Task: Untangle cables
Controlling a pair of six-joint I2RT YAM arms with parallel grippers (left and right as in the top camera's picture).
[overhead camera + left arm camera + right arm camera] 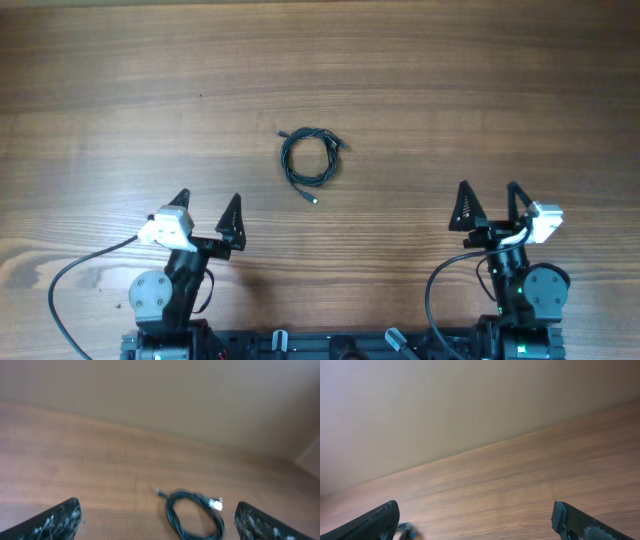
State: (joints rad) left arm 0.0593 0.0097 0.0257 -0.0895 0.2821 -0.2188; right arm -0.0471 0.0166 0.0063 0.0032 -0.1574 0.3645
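The cables [309, 159] lie coiled in a small dark loop on the wooden table [500, 90], near its middle, with small plug ends sticking out at the top and bottom. In the left wrist view the cables [195, 516] show ahead, toward the right finger, with a pale plug on top. My left gripper [207, 205] stands open at the near left, well short of the coil. Open too, my right gripper [490, 196] sits at the near right, far from the coil. Neither gripper has anything between its fingers.
Thick black arm cables [75, 270] curve over the table beside each arm base at the near edge. A plain pale wall [445, 405] rises beyond the far table edge.
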